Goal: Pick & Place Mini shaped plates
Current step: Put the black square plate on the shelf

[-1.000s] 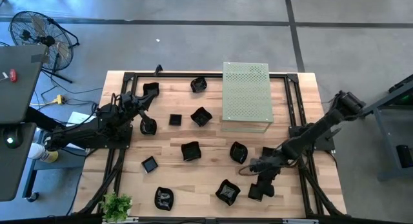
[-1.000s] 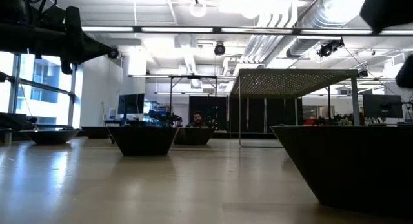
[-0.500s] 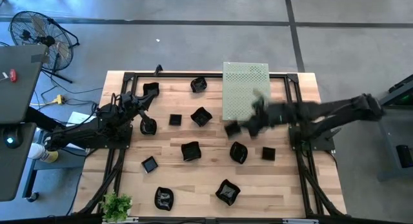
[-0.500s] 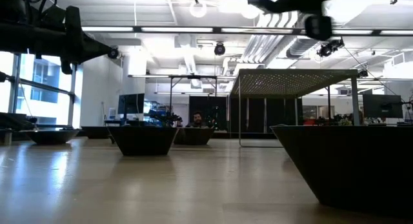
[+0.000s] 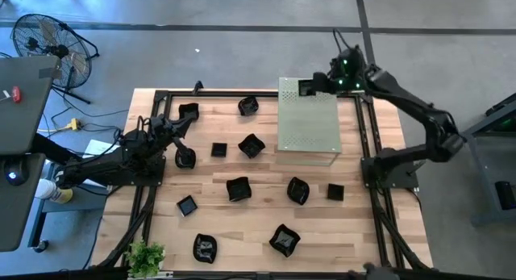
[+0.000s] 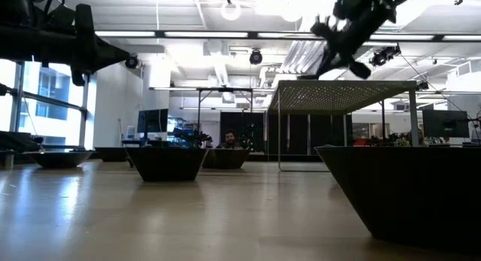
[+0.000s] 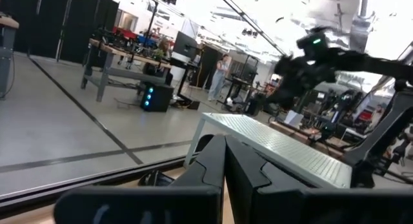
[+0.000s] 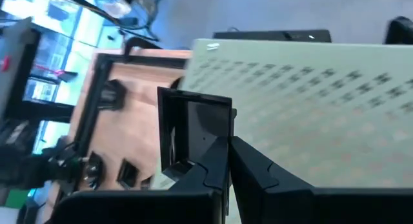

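While the left arm waits folded along the bench's left edge, the right arm is stretched up and over the far right corner.

Right arm pose: rises from its base at the bench's right edge, bends at the elbow outside that edge and reaches back inward, wrist lifted above the pale green perforated board [image 5: 307,114].
Right gripper [image 5: 310,87]: above the board's far edge, fingers pinched together on the rim of one square black plate [image 8: 195,135]; the plate stands on edge between them, clear of the board.
Same gripper from bench level: tilted, just above the board's top [image 6: 347,86].
Left arm pose: low and bent, forearm lying toward the bench's left side.
Left gripper [image 5: 181,123]: fingers fully together, nothing between them; it sits near the left edge, just beside a dark plate [image 5: 185,159] and another at the far left [image 5: 188,110].
Mini shaped plates [image 5: 251,145]: the rest lie spread over the wooden bench [image 5: 250,231], from the far edge beside the board down to the near edge, well apart from one another.
Board: standing on legs at the far right of the bench.
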